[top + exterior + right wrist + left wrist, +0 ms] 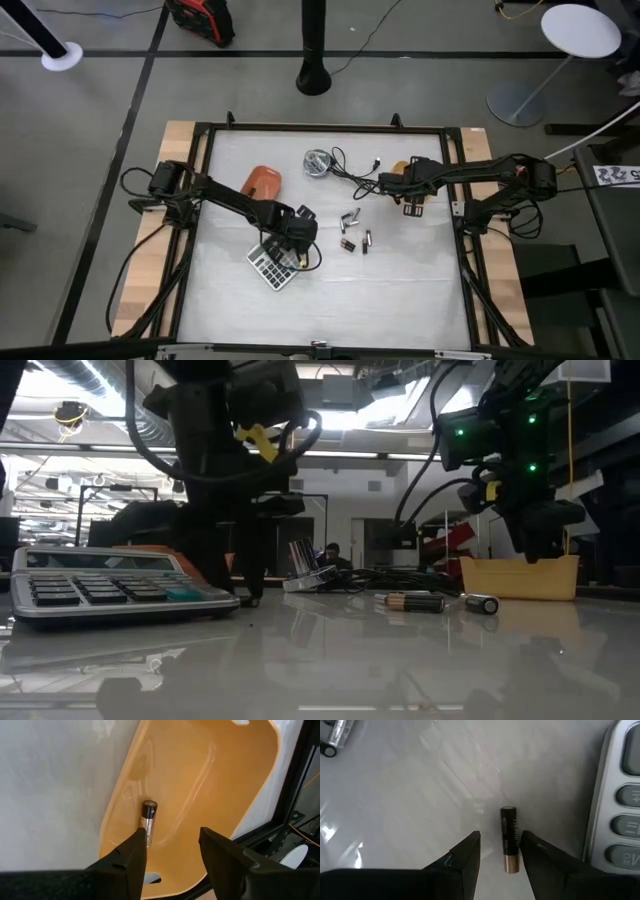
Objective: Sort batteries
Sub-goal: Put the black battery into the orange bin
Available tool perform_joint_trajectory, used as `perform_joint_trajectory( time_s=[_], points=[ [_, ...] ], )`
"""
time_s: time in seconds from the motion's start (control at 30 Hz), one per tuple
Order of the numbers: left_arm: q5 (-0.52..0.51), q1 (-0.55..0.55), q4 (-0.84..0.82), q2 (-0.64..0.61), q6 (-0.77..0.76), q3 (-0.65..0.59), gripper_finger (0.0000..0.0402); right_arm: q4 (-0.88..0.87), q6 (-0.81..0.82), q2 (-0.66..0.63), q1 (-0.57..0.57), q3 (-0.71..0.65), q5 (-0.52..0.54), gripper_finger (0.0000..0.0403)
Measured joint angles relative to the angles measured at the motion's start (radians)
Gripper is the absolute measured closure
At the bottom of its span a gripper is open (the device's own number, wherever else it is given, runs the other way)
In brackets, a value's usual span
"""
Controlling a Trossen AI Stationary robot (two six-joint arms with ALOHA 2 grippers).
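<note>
Your right gripper (170, 852), fingers released, hangs over the yellow plastic tray (210, 775); left gripper (500, 857) fingers straddle, unclenched, a black-and-copper battery (509, 837).

Batteries (352, 228) scattered mid-table; perhaps 1 (148, 816) in tray.

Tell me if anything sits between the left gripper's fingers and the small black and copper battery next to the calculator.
Nothing visible does. The left gripper is open, its dark fingers straddling the small black and copper cylindrical battery lying on the white table. The grey calculator lies off to one side, outside the fingers.
</note>
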Motion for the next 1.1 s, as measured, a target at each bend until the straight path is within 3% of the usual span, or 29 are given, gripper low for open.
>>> perform_joint_trajectory(
  time_s=[0.2,0.53,1.1],
  points=[
    [0.002,0.0,-0.001,0.005,-0.041,0.0,0.0278,0.011,0.0,0.0,0.0,0.0,0.0,0.0226],
    [0.04,0.001,-0.008,0.006,-0.213,-0.001,0.0387,0.027,0.0,0.0,0.0,0.0,-0.001,0.0226],
    [0.045,0.017,0.0,-0.005,-0.452,0.061,0.0391,0.026,0.0,0.0,0.0,0.0,-0.001,0.0226]
  ],
)
